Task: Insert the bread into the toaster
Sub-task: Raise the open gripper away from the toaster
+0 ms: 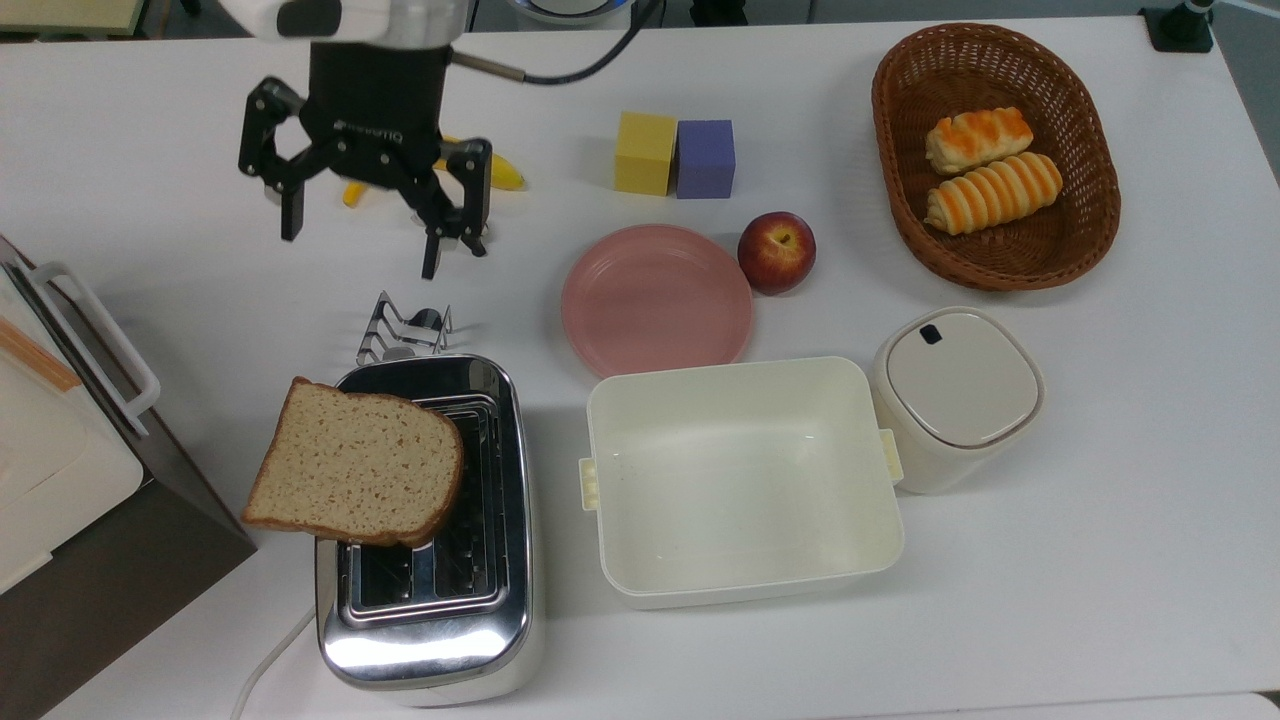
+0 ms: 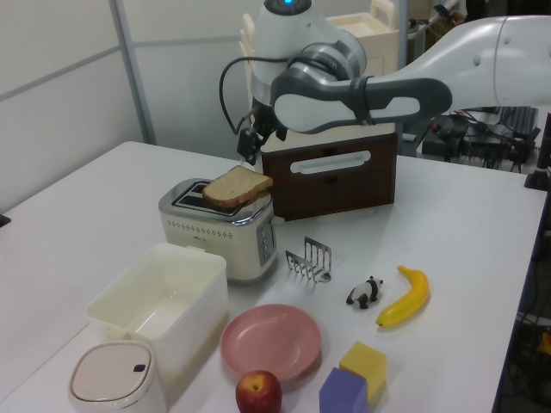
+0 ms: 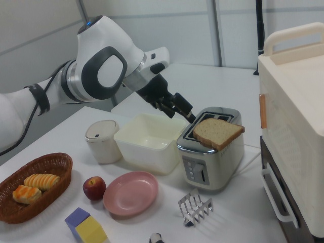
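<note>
The bread (image 1: 355,465) is a brown slice lying flat on top of the chrome toaster (image 1: 430,600). It covers part of the slots and overhangs the toaster's edge on the top view's left. My gripper (image 1: 360,240) is open and empty, hanging in the air away from the toaster, toward the top view's top. In the left view the gripper (image 2: 250,148) is above and behind the bread (image 2: 237,188) and toaster (image 2: 215,231). In the right view the gripper (image 3: 183,111) hangs just to the left of the bread (image 3: 217,132), which rests on the toaster (image 3: 208,164).
A metal toast rack (image 1: 402,330) stands between gripper and toaster. A cream tub (image 1: 740,480), pink plate (image 1: 655,298), apple (image 1: 776,250), lidded canister (image 1: 955,395), two cubes (image 1: 675,155) and roll basket (image 1: 1100,200) fill the top view's right. A cabinet (image 1: 60,480) flanks the toaster.
</note>
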